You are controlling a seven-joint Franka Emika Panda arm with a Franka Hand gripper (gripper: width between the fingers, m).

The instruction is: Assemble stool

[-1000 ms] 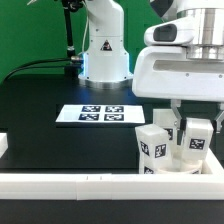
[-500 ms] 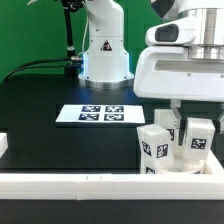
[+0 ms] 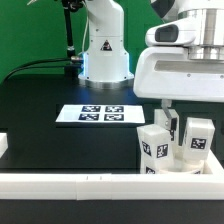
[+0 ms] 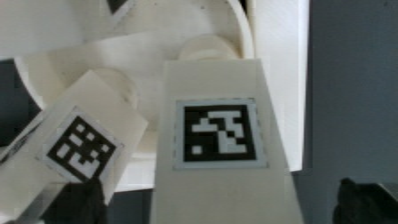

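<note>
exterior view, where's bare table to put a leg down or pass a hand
Bare black table on the exterior view's left, between the marker board and the front rail; also a strip between the marker board and the robot base. Crowded on the exterior view's right, where the legs cluster.

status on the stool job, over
Gripper open. Tagged leg between its fingertips, not gripped. Neighbour legs packed close beside it.
</note>
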